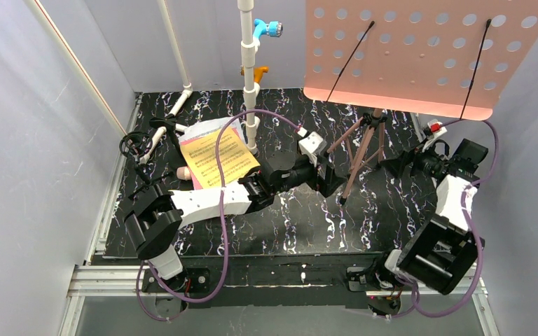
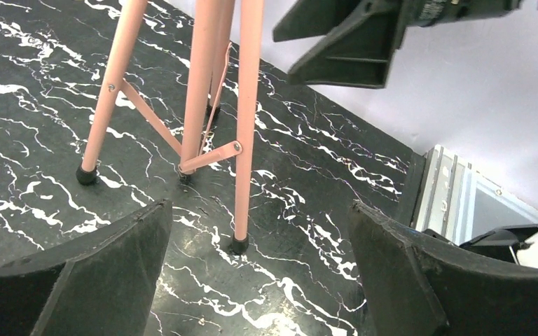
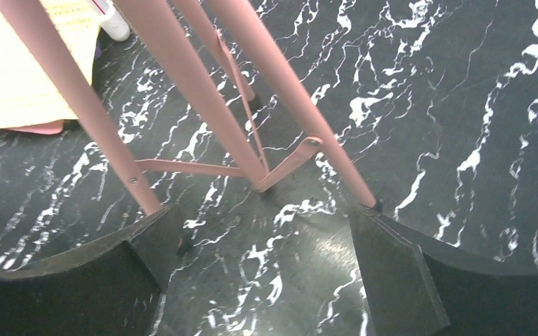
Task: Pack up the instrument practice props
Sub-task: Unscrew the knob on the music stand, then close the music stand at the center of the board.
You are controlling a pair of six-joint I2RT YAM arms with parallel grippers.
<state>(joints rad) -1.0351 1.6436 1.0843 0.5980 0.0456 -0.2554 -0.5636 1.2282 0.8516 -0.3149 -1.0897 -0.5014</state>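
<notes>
The pink music stand rises at the right, its hole-punched desk (image 1: 406,56) high over its tripod legs (image 1: 361,150). My left gripper (image 1: 333,183) is raised on the left of the legs, open and holding nothing. In the left wrist view the nearest leg (image 2: 245,140) stands just ahead of the left gripper (image 2: 263,259). My right gripper (image 1: 392,166) faces the legs from the right, also open and holding nothing. In the right wrist view the legs (image 3: 203,91) spread just beyond the right gripper (image 3: 266,259). Yellow sheet music (image 1: 221,157) lies over white (image 1: 207,129) and pink pages, a beige-pink tube end (image 1: 183,172) beside them.
A white pipe frame (image 1: 250,77) with blue and orange fittings stands behind the pages, another pipe (image 1: 155,136) slanting at the left. Black cable loops (image 1: 136,143) lie by the left wall. Grey walls close in on both sides of the black marbled table (image 1: 287,224).
</notes>
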